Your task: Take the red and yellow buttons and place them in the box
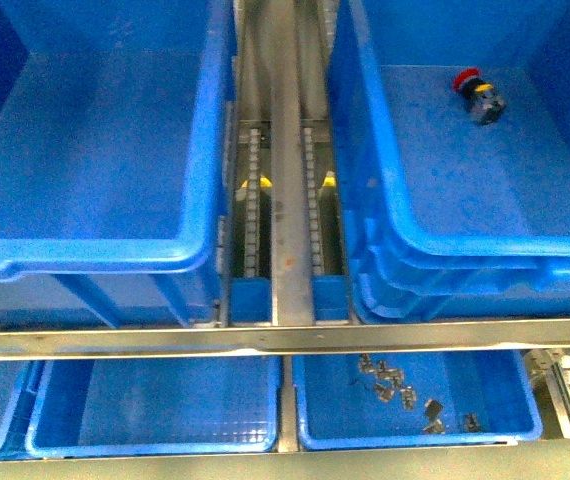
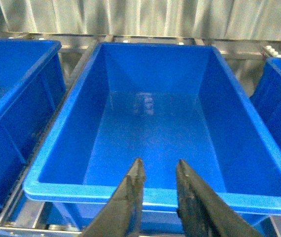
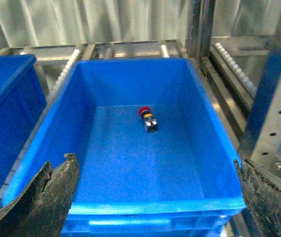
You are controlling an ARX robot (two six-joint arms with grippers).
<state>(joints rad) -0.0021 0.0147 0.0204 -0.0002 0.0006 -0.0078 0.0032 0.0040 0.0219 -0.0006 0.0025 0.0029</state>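
Red button (image 1: 477, 95) on the floor of the right-hand crate (image 1: 485, 248), up by the far wall and well apart from the near rim. It has a red cap, a yellow band behind it and a dark block at the tail, and it looks to be lying on its side. Nothing else is in that crate.

Across the roller track (image 1: 290, 200) sits the left-hand crate (image 1: 95, 258), its floor bare. With that stepped tab on its front rim, I read it as the box, waiting for the drop. That is a judgement, not a certainty.

One level down, a smaller bin (image 1: 415, 440) holds a scatter of little metal parts (image 1: 397, 385), which don't look like part of this job.

Now the arms. Neither shows in the front view, so both sit outside that camera's view.

- **Right tool (image 3: 155, 163):** spread wide, one finger at each lower corner of its wrist picture, gripping nothing. It hangs above the near end of the right-hand crate (image 3: 155, 205), with the red button (image 3: 148, 120) framed dead ahead between the fingers. That looks like a line-up for a reach forward and down.
- **Left tool (image 2: 159, 168):** fingers parted by a narrow gap with nothing in it, poised over the near rim of the left-hand crate (image 2: 71, 190) and pointing in. It looks parked over the drop-off, clear of the other arm's lane.
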